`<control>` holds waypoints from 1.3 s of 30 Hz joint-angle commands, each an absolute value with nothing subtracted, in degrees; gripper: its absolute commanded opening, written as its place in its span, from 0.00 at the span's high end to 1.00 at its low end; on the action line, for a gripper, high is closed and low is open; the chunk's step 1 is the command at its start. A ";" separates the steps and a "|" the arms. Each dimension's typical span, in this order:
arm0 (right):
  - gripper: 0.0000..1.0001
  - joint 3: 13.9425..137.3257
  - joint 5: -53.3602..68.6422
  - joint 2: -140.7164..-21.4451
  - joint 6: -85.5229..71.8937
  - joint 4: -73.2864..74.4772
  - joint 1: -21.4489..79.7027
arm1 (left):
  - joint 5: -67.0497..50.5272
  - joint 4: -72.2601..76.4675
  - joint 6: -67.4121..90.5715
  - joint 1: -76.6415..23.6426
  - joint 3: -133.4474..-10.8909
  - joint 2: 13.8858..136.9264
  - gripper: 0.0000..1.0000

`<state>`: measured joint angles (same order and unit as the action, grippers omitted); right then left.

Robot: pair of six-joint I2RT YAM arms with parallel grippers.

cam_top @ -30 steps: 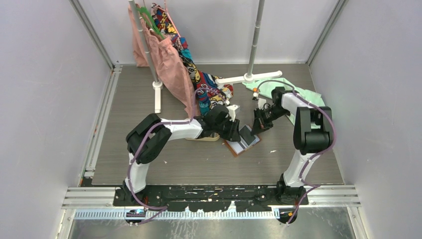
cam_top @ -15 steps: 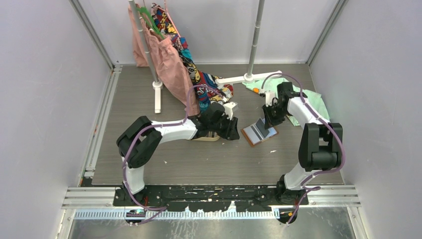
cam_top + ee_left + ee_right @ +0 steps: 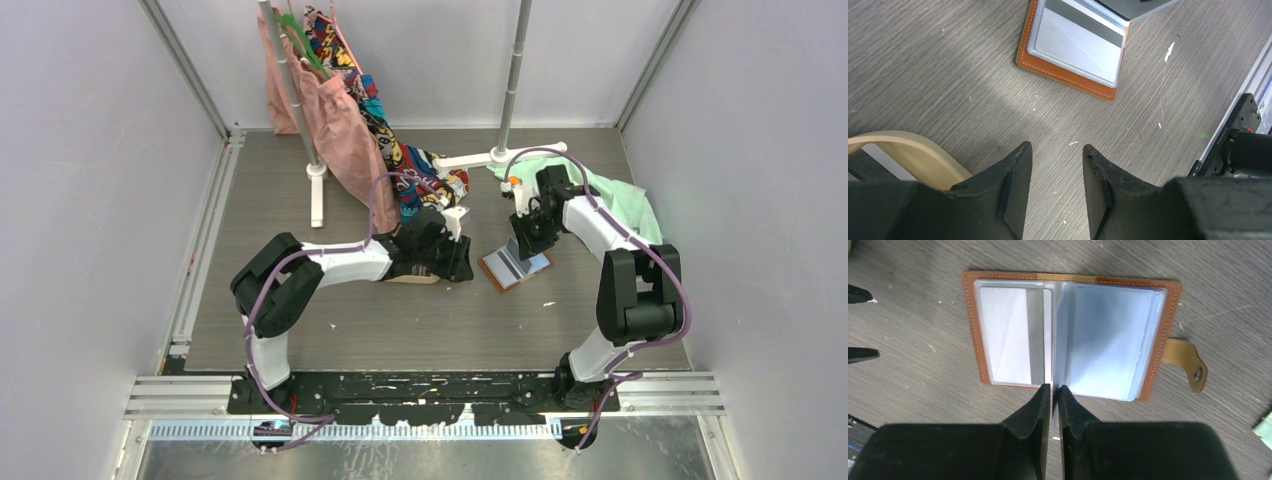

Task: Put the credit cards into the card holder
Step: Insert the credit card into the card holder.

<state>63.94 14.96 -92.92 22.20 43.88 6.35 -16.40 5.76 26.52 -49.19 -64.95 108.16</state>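
Card holder (image 3: 1108, 340) lies spread open and flat on the counter (image 3: 300, 300), a little to the right of the oval wooden tray (image 3: 913, 150) and not touching it. One pale credit card (image 3: 1008, 335) with a grey stripe sits in the clear pocket on the tray side. The facing pocket looks empty, and the snap tab (image 3: 1188, 362) points away from the tray.

The left tool (image 3: 1056, 146) hovers over the bare counter between the tray and the holder, with its jaws parted and nothing between them. The right tool (image 3: 1053, 389) is on the holder's near edge at the central fold. Its jaws are almost together, with only a thin slit between them.

The step in hand looks like readying a free pocket and fetching another card. It would go best if the right tool kept the holder pinned flat or lifted one plastic leaf. The left tool should bring the card in low and square to the pocket mouth, because a tilted card would catch on the film or push the holder away from the tray.

I cannot tell whether the right tool is pinching a plastic leaf or just resting there. From above, the left arm hides most of the tray. The wrist view cuts off its contents, so the remaining cards cannot be counted.
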 commanded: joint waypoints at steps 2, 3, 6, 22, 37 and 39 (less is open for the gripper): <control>0.80 64.25 20.01 -92.43 23.13 44.74 7.16 | -15.35 8.20 25.25 -48.88 -64.54 103.49 0.57; 0.80 64.27 20.77 -92.60 23.18 45.00 7.15 | -15.26 8.18 25.16 -48.87 -64.45 103.20 0.57; 0.79 64.42 21.55 -92.94 23.20 45.33 7.43 | -14.78 8.10 24.86 -48.79 -64.14 102.52 0.57; 0.67 66.09 31.82 -94.82 25.98 49.92 7.95 | -13.63 9.83 23.33 -47.86 -61.24 99.34 0.56; 0.67 66.00 33.59 -92.09 27.60 50.10 6.02 | 12.66 -5.98 17.45 -47.75 -66.37 97.30 0.44; 0.67 66.01 33.28 -92.18 27.60 50.02 6.04 | 16.92 -6.64 18.10 -47.74 -65.60 96.79 0.47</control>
